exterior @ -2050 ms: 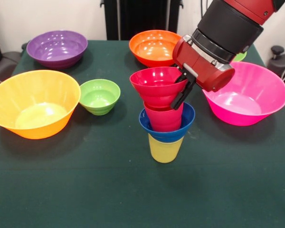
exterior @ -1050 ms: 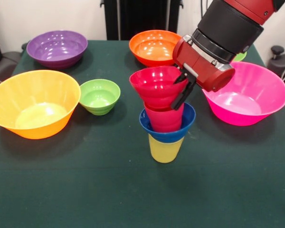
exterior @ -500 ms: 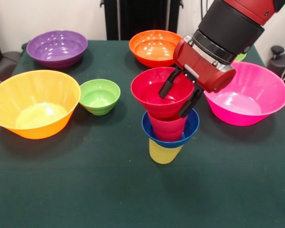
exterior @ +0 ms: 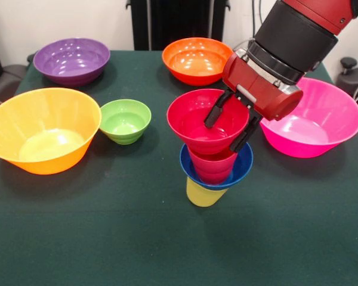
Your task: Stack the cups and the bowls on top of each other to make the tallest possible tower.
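Four pieces make a leaning tower (exterior: 210, 152). The open jaws straddle the red bowl's (exterior: 206, 119) rim; a nudge could topple it.

You were in a robotics lab: an industrial red and black arm (exterior: 298, 42) stood over a table (exterior: 107, 238) draped in dark green cloth, bare white wall (exterior: 48, 21) behind, black equipment (exterior: 176, 24) and cables at the edges.
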